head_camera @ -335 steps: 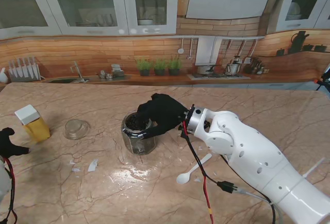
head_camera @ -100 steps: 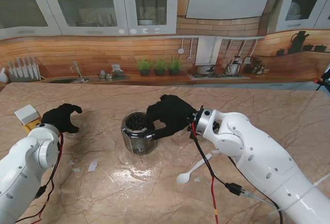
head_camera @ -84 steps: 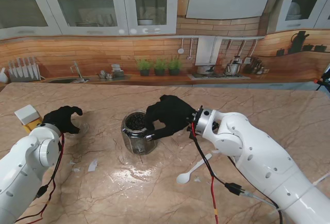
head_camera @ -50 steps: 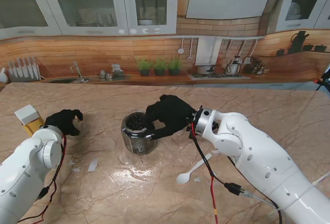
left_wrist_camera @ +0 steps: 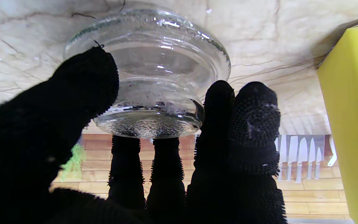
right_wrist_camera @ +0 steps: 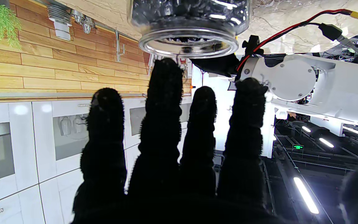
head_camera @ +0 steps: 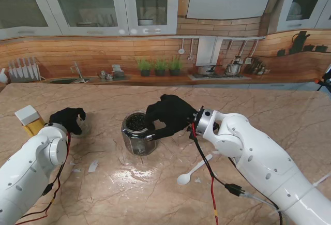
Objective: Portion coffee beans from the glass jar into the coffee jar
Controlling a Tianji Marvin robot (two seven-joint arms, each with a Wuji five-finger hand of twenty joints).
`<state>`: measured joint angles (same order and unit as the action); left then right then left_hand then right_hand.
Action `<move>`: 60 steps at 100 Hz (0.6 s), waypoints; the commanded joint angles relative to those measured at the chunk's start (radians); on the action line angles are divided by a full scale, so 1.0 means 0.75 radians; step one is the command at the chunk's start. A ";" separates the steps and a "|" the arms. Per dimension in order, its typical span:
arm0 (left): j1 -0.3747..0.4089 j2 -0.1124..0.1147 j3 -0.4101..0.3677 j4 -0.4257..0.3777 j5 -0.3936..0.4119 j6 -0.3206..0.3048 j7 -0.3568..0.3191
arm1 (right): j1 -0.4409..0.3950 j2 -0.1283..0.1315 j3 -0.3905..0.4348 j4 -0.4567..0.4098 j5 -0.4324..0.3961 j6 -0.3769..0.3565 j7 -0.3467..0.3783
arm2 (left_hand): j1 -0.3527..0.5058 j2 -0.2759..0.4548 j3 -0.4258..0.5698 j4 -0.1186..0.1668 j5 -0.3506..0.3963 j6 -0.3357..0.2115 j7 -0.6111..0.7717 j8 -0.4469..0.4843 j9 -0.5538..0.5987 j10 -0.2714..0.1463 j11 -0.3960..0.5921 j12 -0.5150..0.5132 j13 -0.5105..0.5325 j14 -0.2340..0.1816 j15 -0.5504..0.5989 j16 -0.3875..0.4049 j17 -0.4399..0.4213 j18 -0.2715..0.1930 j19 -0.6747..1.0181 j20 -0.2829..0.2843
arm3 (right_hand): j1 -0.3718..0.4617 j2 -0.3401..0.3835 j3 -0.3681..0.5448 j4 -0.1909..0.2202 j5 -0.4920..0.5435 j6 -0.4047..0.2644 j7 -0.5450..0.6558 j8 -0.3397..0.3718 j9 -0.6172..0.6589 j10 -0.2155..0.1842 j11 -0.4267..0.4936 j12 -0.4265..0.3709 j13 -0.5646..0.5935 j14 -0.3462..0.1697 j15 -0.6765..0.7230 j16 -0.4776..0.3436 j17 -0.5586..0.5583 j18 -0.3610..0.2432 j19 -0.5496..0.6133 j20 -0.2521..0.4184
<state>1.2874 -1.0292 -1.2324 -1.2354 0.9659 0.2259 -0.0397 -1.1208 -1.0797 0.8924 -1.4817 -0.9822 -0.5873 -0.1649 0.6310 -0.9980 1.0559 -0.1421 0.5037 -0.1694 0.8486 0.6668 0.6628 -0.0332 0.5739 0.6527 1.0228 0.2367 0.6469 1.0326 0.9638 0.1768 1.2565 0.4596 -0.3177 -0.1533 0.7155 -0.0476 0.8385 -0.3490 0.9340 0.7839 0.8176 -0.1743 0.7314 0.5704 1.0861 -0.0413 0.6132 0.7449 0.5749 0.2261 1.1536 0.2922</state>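
Note:
The glass jar [head_camera: 137, 134] of dark coffee beans stands open in the middle of the table; its rim [right_wrist_camera: 188, 43] shows in the right wrist view. My right hand [head_camera: 168, 116] is part open beside the jar's rim. To the left, my left hand [head_camera: 69, 119] curls over a glass lid [head_camera: 83, 128]. The left wrist view shows the lid [left_wrist_camera: 154, 84] resting on the table, with my thumb [left_wrist_camera: 85, 84] on one side and my fingers [left_wrist_camera: 253, 112] on the other. A yellow container with a white cap [head_camera: 30, 120] stands left of that hand.
A white plastic spoon [head_camera: 194, 169] lies on the marble table [head_camera: 155, 194] nearer to me than the right hand. Small white scraps [head_camera: 93, 166] lie near the left arm. Red and black cables hang from the right wrist [head_camera: 209, 183]. The yellow container [left_wrist_camera: 353, 124] is close beside the left fingers.
My left arm swung in from the near left corner and reached the glass lid, its fingers curling around it. The right hand drew back a little to the right, and the jar stayed where it was.

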 commanded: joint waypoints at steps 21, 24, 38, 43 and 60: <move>-0.035 -0.047 0.100 0.251 -0.160 -0.015 0.087 | -0.008 -0.006 0.007 -0.007 -0.013 -0.018 -0.025 | 0.248 -0.095 0.164 0.100 0.455 -0.054 0.457 -0.122 0.568 -0.106 -0.130 0.257 0.229 -0.217 0.138 -0.032 0.055 -0.082 0.189 0.054 | 0.051 -0.025 0.000 0.036 0.033 -0.036 0.040 0.001 0.056 -0.021 0.048 0.015 0.051 -0.034 0.024 -0.005 0.003 -0.007 -0.001 -0.008; -0.038 -0.052 0.101 0.266 -0.185 -0.026 0.098 | -0.008 -0.006 0.007 -0.008 -0.014 -0.019 -0.027 | 0.244 -0.115 0.195 0.114 0.463 -0.060 0.463 -0.113 0.606 -0.105 -0.145 0.261 0.240 -0.217 0.151 -0.040 0.058 -0.070 0.210 0.057 | 0.052 -0.026 -0.001 0.036 0.034 -0.035 0.041 0.000 0.055 -0.022 0.048 0.015 0.051 -0.033 0.025 -0.005 0.003 -0.008 -0.002 -0.009; -0.044 -0.070 0.104 0.300 -0.237 -0.027 0.153 | -0.007 -0.007 0.007 -0.006 -0.021 -0.026 -0.040 | 0.215 -0.248 0.410 0.187 0.493 -0.051 0.507 -0.050 0.733 -0.095 -0.179 0.303 0.293 -0.219 0.275 -0.074 0.077 0.018 0.349 0.099 | 0.056 -0.026 -0.001 0.038 0.041 -0.035 0.044 0.000 0.058 -0.022 0.052 0.015 0.052 -0.037 0.026 -0.006 0.004 -0.020 -0.004 -0.011; -0.041 -0.075 0.097 0.302 -0.249 -0.034 0.173 | -0.007 -0.008 0.006 -0.005 -0.021 -0.028 -0.044 | 0.212 -0.289 0.465 0.227 0.506 -0.046 0.522 -0.034 0.744 -0.099 -0.156 0.302 0.300 -0.222 0.312 -0.095 0.083 0.017 0.381 0.111 | 0.060 -0.026 0.000 0.039 0.042 -0.033 0.045 0.000 0.059 -0.022 0.054 0.015 0.054 -0.037 0.027 -0.006 0.003 -0.021 -0.005 -0.012; -0.010 -0.076 0.044 0.234 -0.241 -0.073 0.180 | -0.009 -0.009 0.007 -0.003 -0.030 -0.030 -0.064 | 0.215 -0.322 0.473 0.519 0.522 -0.020 0.551 0.027 0.761 -0.070 -0.079 0.286 0.307 -0.214 0.426 -0.143 0.091 0.036 0.468 0.090 | 0.068 -0.025 -0.001 0.041 0.047 -0.033 0.050 -0.001 0.063 -0.021 0.061 0.015 0.058 -0.040 0.030 -0.007 0.006 -0.028 -0.007 -0.016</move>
<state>1.2103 -1.0726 -1.2091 -1.0747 0.7802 0.1734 0.1350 -1.1231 -1.0817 0.8975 -1.4804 -0.9982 -0.6057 -0.2077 0.5839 -1.3061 1.2291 -0.0848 0.7163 -0.2189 0.8553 0.5690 0.9099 -0.0365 0.3147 0.8228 1.1236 0.2926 0.7957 0.9671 1.0164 0.2591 1.5336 0.5413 -0.2861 -0.1534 0.7150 -0.0305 0.8530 -0.3496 0.9461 0.7839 0.8441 -0.1744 0.7414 0.5704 1.1082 -0.0416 0.6257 0.7444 0.5830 0.2140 1.1531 0.2879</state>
